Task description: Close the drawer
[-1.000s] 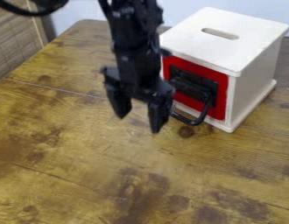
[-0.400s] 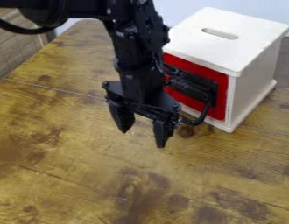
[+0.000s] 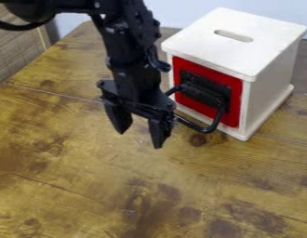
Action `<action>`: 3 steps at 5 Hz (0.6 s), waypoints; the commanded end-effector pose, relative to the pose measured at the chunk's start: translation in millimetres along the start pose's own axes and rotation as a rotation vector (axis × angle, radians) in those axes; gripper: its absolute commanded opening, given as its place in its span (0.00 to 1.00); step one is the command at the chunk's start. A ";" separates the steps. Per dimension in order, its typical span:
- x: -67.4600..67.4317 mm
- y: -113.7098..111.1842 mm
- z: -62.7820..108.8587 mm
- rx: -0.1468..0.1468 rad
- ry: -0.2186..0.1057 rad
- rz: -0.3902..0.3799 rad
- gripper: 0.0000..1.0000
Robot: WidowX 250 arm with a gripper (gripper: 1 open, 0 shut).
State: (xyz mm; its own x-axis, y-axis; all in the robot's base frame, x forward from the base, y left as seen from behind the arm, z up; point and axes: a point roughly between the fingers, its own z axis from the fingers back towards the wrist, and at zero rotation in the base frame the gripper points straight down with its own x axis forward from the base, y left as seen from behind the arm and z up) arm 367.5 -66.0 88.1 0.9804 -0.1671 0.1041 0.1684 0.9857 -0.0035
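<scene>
A worn wooden table [image 3: 82, 191], its planks stained in mottled yellow-brown with dark blotches and visible seams, is filling most of the frame, and a strip of pale wall is showing along the top edge with something ribbed and brownish at the upper left. A black jointed robot arm [image 3: 128, 46] is reaching down from the upper left toward the middle of the frame, its matte housings looking blocky and cabled. In the upper right a smooth cream wooden cube [image 3: 249, 42] is sitting on the table, a narrow slot cut in its top. The drawer [image 3: 206, 93], a glossy red front panel with a black inset and a large black loop handle, is facing left out of the cube's lower face, in the right centre of the frame. The black two-fingered gripper [image 3: 138, 128] is hanging just left of the handle with its pointed fingers spread apart and holding nothing. Compared with a moment earlier, the gripper is sitting further left and slightly higher, leaving the handle more exposed.
</scene>
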 end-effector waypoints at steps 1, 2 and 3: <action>21.3 -7.0 29.2 0.006 -0.067 0.025 1.00; 25.3 -27.0 35.1 0.009 -0.065 0.022 1.00; 16.0 -27.9 34.1 0.015 -0.065 0.092 1.00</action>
State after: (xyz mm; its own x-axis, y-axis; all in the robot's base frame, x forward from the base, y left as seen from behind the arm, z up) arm 370.3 -93.5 93.4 0.9938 -0.0724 0.0838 0.0722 0.9974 0.0060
